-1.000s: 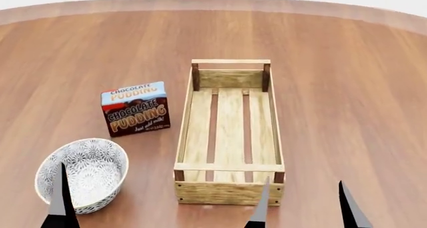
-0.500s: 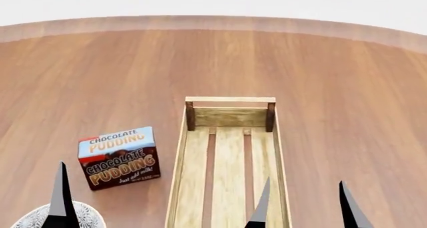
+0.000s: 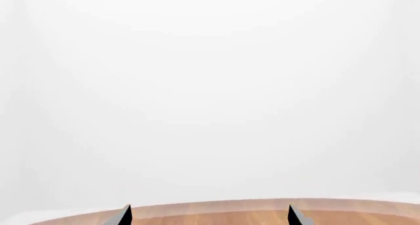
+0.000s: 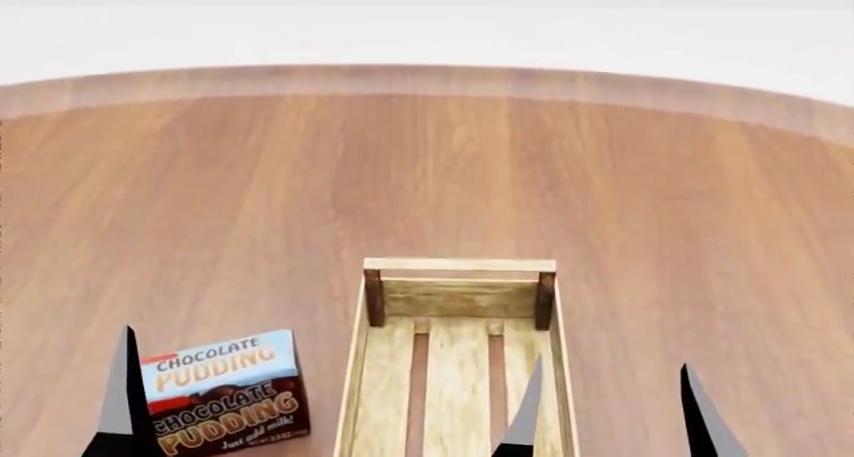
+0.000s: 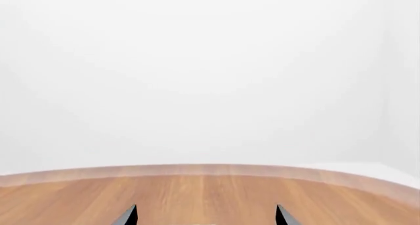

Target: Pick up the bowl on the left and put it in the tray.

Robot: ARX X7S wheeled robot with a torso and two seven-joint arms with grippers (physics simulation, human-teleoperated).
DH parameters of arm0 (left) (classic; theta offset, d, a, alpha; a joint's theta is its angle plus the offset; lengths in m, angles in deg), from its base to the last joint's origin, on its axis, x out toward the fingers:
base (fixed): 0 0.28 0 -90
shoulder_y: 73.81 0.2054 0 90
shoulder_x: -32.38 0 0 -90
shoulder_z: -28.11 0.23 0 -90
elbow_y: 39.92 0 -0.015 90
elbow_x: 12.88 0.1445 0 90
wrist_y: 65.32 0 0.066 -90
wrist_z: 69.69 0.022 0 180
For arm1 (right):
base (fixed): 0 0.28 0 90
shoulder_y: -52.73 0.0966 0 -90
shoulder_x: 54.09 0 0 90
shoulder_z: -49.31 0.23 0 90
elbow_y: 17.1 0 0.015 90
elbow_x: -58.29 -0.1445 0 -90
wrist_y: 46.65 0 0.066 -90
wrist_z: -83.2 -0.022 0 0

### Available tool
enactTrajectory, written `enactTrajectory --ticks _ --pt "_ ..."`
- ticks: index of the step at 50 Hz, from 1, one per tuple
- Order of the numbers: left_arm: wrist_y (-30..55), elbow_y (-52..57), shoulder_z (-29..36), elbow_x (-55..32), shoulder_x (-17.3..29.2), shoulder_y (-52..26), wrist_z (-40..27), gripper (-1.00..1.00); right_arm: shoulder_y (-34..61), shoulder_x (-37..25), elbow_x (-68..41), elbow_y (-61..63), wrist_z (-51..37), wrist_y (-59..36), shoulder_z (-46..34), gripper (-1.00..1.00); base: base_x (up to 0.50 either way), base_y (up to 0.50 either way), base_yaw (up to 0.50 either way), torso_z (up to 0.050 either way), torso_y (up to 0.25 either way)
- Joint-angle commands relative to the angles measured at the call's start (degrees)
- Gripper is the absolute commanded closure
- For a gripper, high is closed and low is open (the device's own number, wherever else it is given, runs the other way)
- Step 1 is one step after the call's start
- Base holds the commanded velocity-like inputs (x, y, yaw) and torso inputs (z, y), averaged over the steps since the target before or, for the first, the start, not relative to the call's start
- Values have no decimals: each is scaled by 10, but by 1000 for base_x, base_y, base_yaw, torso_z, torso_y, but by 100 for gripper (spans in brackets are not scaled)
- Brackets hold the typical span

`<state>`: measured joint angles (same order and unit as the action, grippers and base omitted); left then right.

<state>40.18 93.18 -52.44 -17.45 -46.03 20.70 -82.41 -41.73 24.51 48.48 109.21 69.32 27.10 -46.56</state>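
Your bowl is out of sight in all three views, so you cannot place it against either end effector from here.

In the head view, the tray [image 4: 459, 362] lies lengthwise away from you near the middle of the tabletop [image 4: 427, 177], with only its far end and part of its slatted floor showing; the near end is cut off by the frame edge. Its two dark corner posts stand at the far end, and nothing lies on the planks you can see. The chocolate pudding box [image 4: 227, 392] stands upright just to the left of the tray, apart from it, with its printed face toward you.

Your left end effector [image 3: 208, 216] shows in its wrist view as two dark fingertips spread wide apart, with nothing between them but the far rim of the tabletop and white background. In the head view only one of its fingers [image 4: 123, 402] is visible, just left of the pudding box.

Your right end effector [image 4: 607, 412] is likewise spread wide and holds nothing. In the head view its left finger overlaps the tray's right side and its other finger overlaps bare tabletop to the right of the tray.
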Motion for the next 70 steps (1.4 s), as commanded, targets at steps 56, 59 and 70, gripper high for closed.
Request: enactTrajectory --ticks 56,59,70 --pt "22 12 -3 -54 13 2 10 -100 -3 -21 -6 1 -18 9 -11 -100 0 0 0 48 -69" --pt "23 15 -3 -55 14 3 9 -100 -3 -23 -7 3 -20 7 -12 -100 0 0 0 43 -175" --pt "44 40 -3 -76 15 7 3 -100 -4 -29 -11 7 -28 6 -12 -100 0 0 0 35 -143"
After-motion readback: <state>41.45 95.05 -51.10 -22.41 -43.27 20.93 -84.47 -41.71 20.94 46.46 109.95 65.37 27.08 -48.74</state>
